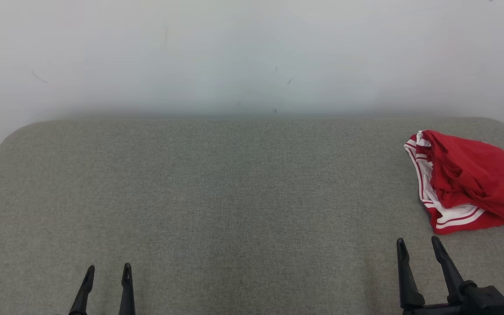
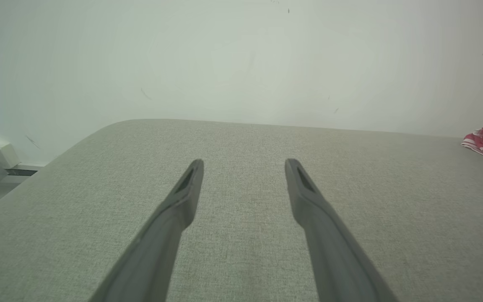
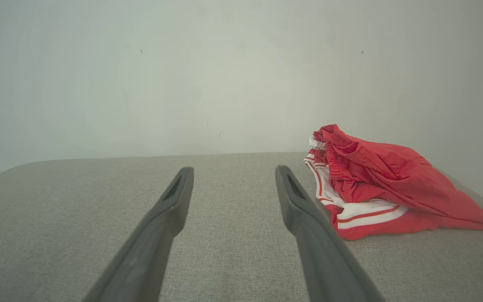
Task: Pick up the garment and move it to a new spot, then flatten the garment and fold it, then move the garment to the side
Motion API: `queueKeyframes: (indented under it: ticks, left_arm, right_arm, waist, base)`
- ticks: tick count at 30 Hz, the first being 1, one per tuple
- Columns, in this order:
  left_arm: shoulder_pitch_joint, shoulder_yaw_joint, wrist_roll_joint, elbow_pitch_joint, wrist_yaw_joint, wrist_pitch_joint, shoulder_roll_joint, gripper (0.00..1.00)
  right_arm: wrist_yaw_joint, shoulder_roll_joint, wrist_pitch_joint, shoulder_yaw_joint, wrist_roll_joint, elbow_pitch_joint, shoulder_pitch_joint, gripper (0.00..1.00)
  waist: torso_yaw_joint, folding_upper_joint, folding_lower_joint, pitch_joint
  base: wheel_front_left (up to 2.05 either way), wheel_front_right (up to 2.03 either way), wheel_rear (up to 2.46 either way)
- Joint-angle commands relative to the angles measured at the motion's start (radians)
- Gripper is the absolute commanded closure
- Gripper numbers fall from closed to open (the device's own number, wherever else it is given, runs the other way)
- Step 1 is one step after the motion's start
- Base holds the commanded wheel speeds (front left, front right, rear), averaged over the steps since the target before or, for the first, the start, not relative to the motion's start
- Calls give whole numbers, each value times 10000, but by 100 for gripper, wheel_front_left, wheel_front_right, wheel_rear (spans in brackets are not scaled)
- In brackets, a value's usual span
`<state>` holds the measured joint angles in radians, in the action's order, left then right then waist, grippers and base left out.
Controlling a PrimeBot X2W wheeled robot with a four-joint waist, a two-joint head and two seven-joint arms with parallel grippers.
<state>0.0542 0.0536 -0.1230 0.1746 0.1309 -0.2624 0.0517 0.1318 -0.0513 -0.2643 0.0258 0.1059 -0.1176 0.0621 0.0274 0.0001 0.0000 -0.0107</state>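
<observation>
Now poised low over grey tabletop (image 1: 234, 197): left gripper (image 1: 109, 267), right gripper (image 1: 418, 239), jaws wide open, empty; crumpled red garment (image 1: 466, 179) just beyond right.

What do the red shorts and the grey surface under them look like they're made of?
Red shorts: thin, smooth woven synthetic, probably polyester or nylon. It has a slight sheen and crisp, sharp creases. The white-striped trim looks like a softer knit.
Grey tabletop: covered in matte woven fabric with a visible weave. The rounded corners hint at padding, but that is unsure.
</observation>
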Motion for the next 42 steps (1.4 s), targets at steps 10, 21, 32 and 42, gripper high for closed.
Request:
queueKeyframes:
  ticks: [10,21,32,42]
  left_arm:
    - [-13,61,102,-58,-40,-10,-18,0]
    - [-3,-34,56,43,-2,3,-8,100]
    - [-284,-191,-1908,478,1,220,-33,100]
    - [-552,-376,-3594,560,0,315,-29,100]
  right_arm:
    - [-24,14,-10,30,50,-155,-43,0]
    - [0,4,1,62,44,-298,-4,100]
    - [-2,10,834,472,1853,-937,-486,100]
    - [-3,0,1525,820,3416,-1242,-927,100]
  waist:
    - [5,-1,0,3]
    - [-2,-1,0,-9]
    - [-22,-1,0,6]
    - [-41,-1,0,20]
  base:
    - [0,0,0]
    - [0,0,0]
    - [0,0,0]
    - [0,0,0]
